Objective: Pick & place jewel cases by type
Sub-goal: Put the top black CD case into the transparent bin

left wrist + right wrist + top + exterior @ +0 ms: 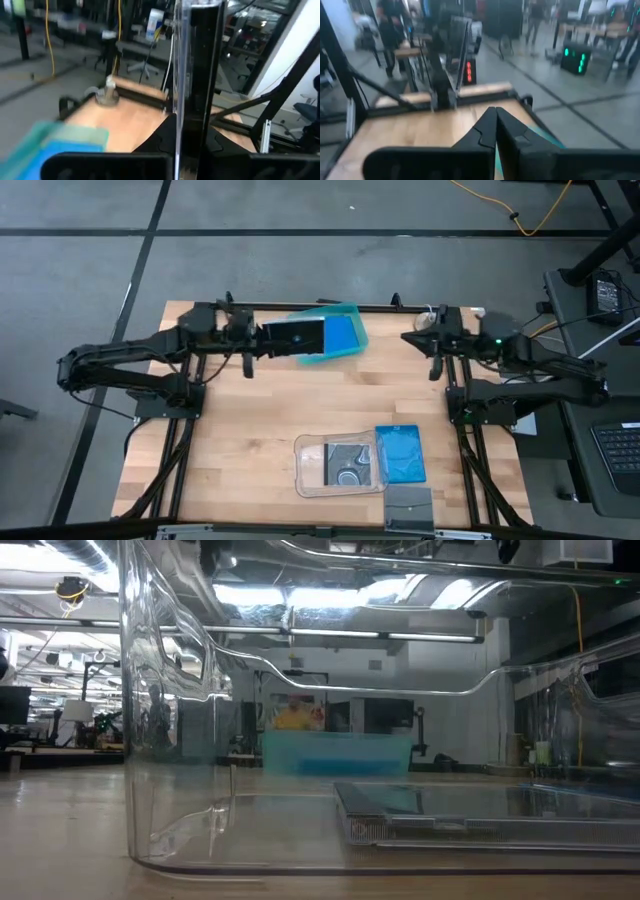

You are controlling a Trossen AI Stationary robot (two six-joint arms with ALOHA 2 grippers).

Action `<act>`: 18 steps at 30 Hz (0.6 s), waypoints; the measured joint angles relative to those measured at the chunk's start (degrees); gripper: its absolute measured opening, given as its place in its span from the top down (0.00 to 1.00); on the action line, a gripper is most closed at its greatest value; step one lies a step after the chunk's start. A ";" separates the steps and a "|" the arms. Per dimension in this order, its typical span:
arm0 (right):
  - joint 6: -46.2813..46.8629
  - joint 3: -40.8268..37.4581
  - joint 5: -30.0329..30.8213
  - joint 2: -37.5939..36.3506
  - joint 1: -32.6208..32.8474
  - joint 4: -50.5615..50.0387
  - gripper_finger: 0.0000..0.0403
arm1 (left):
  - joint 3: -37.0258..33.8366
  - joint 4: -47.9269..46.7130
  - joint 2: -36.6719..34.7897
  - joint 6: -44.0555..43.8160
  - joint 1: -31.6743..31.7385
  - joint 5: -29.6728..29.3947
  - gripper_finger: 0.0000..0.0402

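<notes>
Fingers, left: we see the left gripper (262, 338) at the far side of the counter, its fingers (165, 135) clamped on a dark case (295, 337) held edge-on, the case standing upright between them in the left wrist view (200, 75).
Fingers, right: we see the right gripper (408, 337) hanging over the far right of the counter, apart from every case, with its fingers (487, 132) pressed together on nothing.
Counter: we work on one wooden counter (240, 430), with the arms reaching in from either side.
Trays: we count two. One teal tray (345, 320) sits at the far middle edge, just beside the left gripper; one clear tray (302, 470) sits at the near middle edge, and its wall (160, 740) fills the low view.
Blue cases: we count two that we can make out. One blue case in the teal tray (343, 335) lies next to the held dark case; one blue case on the counter (400, 453) lies flat, touching the clear tray's right side.
Dark cases: we count three. One is in the left fingers over the teal tray; one dark case in the clear tray (348, 462) lies flat, showing a disc; one dark case at the near edge (408, 506) lies just below the blue one.
</notes>
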 joint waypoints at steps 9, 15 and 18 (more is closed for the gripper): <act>0.09 0.01 -1.30 -0.99 0.86 5.69 0.96 | 0.02 3.50 -4.05 8.85 0.00 2.71 0.96; 0.21 0.01 -4.63 -0.99 0.86 5.73 0.99 | 0.02 3.40 -4.00 11.47 0.00 4.00 0.96; 0.18 0.01 -4.59 -0.98 0.86 5.78 0.97 | 0.81 2.43 -3.95 12.61 0.00 4.28 0.96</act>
